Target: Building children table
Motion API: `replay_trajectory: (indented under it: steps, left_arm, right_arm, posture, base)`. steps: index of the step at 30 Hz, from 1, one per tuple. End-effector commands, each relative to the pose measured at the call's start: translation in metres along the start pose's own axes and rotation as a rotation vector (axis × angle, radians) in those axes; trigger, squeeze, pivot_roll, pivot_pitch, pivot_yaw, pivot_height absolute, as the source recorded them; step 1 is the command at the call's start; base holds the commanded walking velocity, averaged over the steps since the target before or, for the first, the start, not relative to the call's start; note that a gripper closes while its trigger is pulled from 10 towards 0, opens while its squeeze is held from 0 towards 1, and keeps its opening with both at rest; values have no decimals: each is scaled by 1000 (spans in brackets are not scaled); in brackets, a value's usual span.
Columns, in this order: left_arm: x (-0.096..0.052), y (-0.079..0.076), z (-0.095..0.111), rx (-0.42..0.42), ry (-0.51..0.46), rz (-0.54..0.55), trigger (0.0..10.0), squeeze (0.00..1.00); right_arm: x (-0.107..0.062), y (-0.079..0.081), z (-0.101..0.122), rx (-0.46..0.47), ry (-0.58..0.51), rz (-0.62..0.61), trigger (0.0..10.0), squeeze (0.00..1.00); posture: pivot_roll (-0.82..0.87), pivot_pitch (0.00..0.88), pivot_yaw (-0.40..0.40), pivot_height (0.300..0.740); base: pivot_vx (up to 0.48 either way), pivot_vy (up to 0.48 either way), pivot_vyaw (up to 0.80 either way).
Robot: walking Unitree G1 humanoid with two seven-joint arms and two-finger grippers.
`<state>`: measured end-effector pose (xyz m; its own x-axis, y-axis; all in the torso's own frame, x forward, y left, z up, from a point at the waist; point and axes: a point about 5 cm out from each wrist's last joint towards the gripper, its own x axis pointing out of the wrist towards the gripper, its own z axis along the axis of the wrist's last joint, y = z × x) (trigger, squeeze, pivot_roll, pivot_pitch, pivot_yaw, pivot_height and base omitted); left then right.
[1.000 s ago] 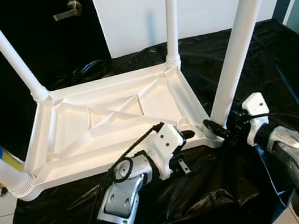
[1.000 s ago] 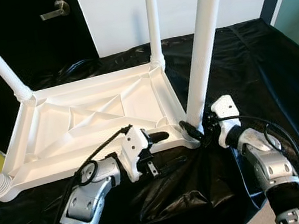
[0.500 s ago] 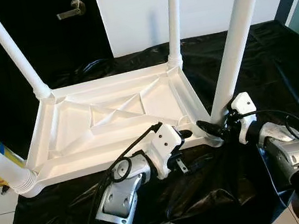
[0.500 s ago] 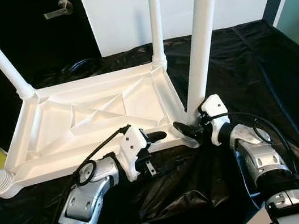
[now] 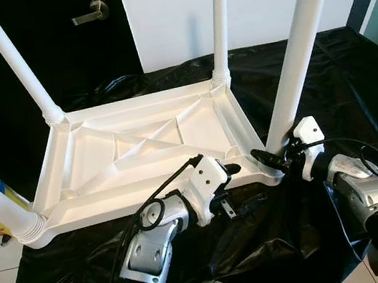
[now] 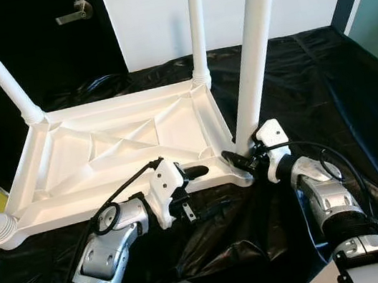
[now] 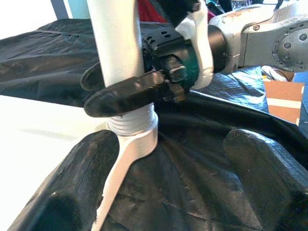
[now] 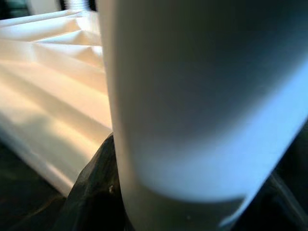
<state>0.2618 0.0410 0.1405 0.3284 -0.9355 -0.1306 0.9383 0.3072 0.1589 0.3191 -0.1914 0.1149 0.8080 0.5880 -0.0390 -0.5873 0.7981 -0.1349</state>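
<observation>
Left eye view shows no legible writing or brand on any part. The white plastic table top [image 5: 140, 153] lies upside down on a surface draped in crinkled, glossy black sheeting [image 5: 309, 78], its underside moulded with raised ribs that cross diagonally. Four smooth, round white legs rise from its corners, each ending in a ribbed collar.

The right gripper [image 5: 272, 162] sits at the base of the near right leg [image 5: 298, 58], its black fingers [image 7: 130, 94] wrapped around the tube just above the threaded collar [image 7: 132, 126], grasping it. The left gripper [image 5: 229, 171] rests at the table's near rim [image 5: 113, 208], just beside that corner; its fingers seem spread apart, though the wrist view is blurred at the edges.

A dark door with a metal lever handle [image 5: 90, 13] stands behind.
</observation>
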Motion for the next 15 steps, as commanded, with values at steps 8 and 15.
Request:
replay_trajectory:
  steps: [8, 15]
  left_arm:
    - [1, 4, 0, 5, 3, 103, 10000, 0]
    - [2, 2, -1, -2, 3, 99, 10000, 0]
  right_arm:
    - [-3, 2, -14, 1, 69, -264, 10000, 0]
    - [-5, 16, -23, 75, 90, -518, 10000, 0]
  posture:
    - [-104, 0, -4, 740]
    - [-109, 0, -7, 740]
  base:
    - [0, 0, 0]
    - [0, 0, 0]
